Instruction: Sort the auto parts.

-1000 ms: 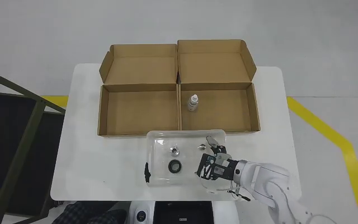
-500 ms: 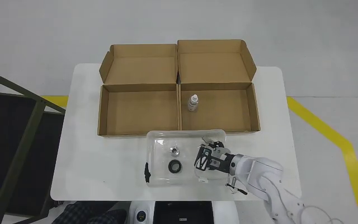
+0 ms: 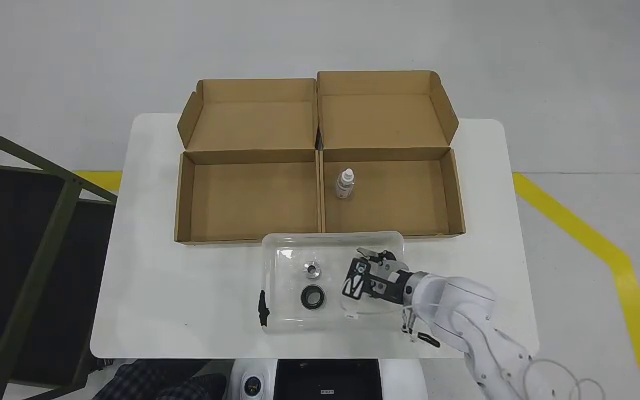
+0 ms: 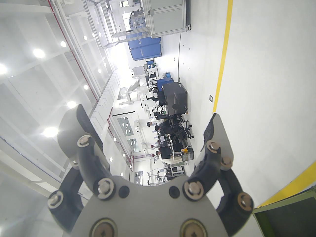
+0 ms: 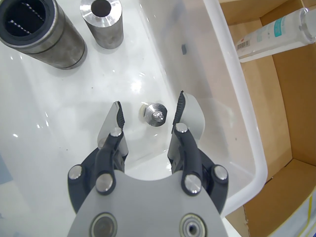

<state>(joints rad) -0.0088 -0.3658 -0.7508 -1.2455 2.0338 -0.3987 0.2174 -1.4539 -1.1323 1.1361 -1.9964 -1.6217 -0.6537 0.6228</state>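
A clear plastic bin (image 3: pixel 280 245) (image 5: pixel 246 129) at the table's front holds three metal parts. A dark-rimmed bearing sleeve (image 5: pixel 39 28) (image 3: pixel 314 296) and a smaller steel bushing (image 5: pixel 103 18) (image 3: pixel 312 268) stand upright. A small silver fitting (image 5: pixel 154 114) lies on the bin floor. My right gripper (image 5: pixel 150 109) (image 3: pixel 358 270) is open inside the bin, its fingers on either side of the fitting without touching it. My left gripper (image 4: pixel 148 122) is open and empty, facing out into the room.
Two open cardboard boxes stand behind the bin: the left box (image 3: pixel 248 200) and the right box (image 3: pixel 395 195) (image 5: pixel 291 75), which holds a small white bottle (image 3: pixel 344 183) (image 5: pixel 271 35). White table (image 3: pixel 150 270) lies bare left of the bin.
My right gripper has moved left and slightly toward the boxes inside the bin, ending around the small silver fitting. The parts have not moved.
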